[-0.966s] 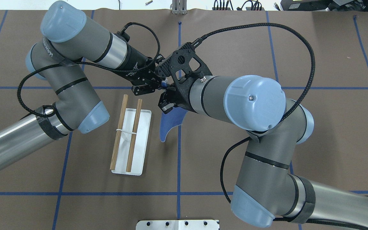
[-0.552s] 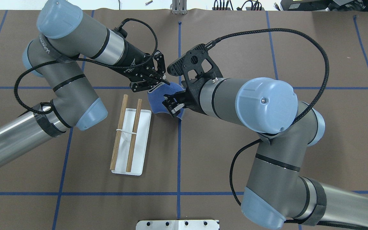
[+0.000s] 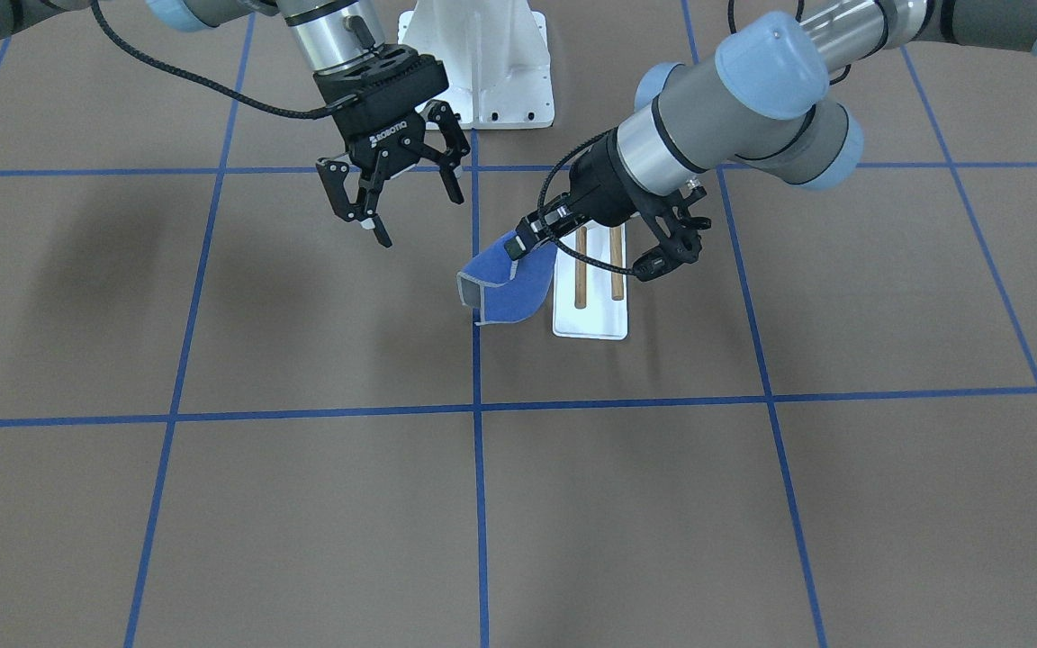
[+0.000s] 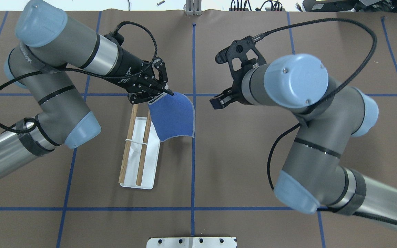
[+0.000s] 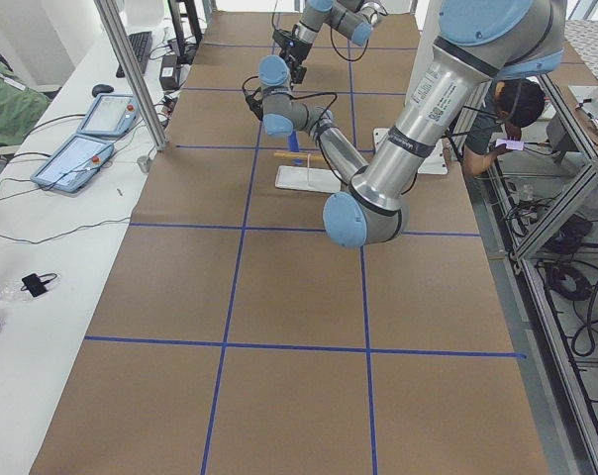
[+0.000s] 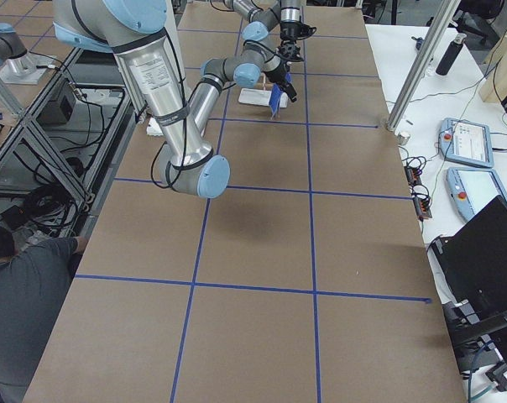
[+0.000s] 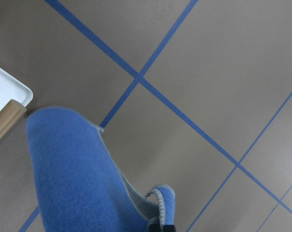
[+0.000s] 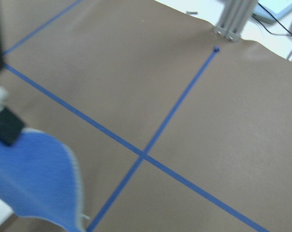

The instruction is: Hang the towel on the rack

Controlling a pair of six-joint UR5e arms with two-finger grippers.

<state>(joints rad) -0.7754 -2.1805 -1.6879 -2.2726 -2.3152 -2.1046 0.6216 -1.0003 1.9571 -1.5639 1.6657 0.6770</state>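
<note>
My left gripper (image 4: 162,94) is shut on a corner of the royal-blue towel (image 4: 172,117), which hangs from it in the air. The towel's lower part covers the far end of the rack's right rod. The rack (image 4: 150,151) stands on the table with its white base and two brown rods (image 4: 128,144). In the front-facing view the left gripper (image 3: 523,241) holds the towel (image 3: 505,292) just beside the rack (image 3: 590,324). My right gripper (image 3: 422,220) is open and empty; it also shows in the overhead view (image 4: 219,101). The left wrist view shows the towel (image 7: 73,174) and a rod end (image 7: 6,121).
The white bolted pedestal (image 3: 482,63) stands at the robot's side of the table. Blue tape lines (image 4: 193,172) cross the brown table cover. An aluminium post (image 4: 193,7) stands at the far edge. A person (image 5: 517,104) sits beyond the table's side.
My right gripper has let go of the towel, opened and drawn back to the right. My left gripper has kept hold of the towel, and the towel now hangs spread out.
</note>
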